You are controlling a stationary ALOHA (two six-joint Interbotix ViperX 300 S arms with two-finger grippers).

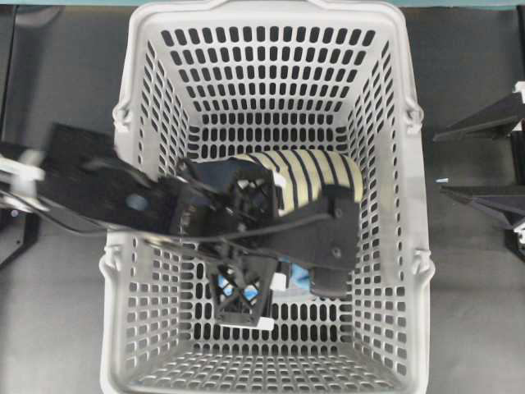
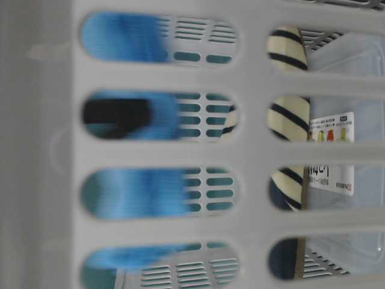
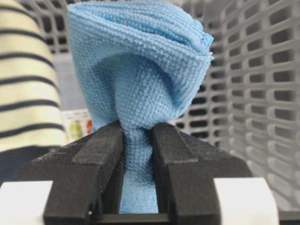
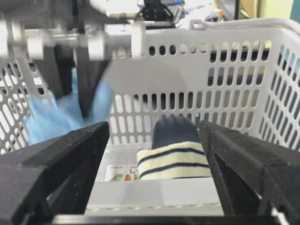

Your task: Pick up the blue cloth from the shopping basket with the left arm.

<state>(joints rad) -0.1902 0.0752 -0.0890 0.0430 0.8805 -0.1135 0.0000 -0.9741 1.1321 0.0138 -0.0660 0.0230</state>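
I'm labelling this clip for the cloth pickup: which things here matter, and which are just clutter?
Matter:
- blue cloth, pinched in the left end effector
- basket

Clutter:
- striped slipper
- clear plastic box with a printed label
- right end effector, open

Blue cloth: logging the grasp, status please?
Left gripper shut on blue cloth, bunched above the fingers. Right gripper open. Striped slipper beside, apart.

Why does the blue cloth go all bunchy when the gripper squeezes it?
Probably because it is soft and floppy: the blue cloth narrows where the left gripper pinches it and fans into loose folds beyond. Its looped, fuzzy weave likely grips well, so slipping seems unlikely. It looks light, and it will probably sway as it moves.
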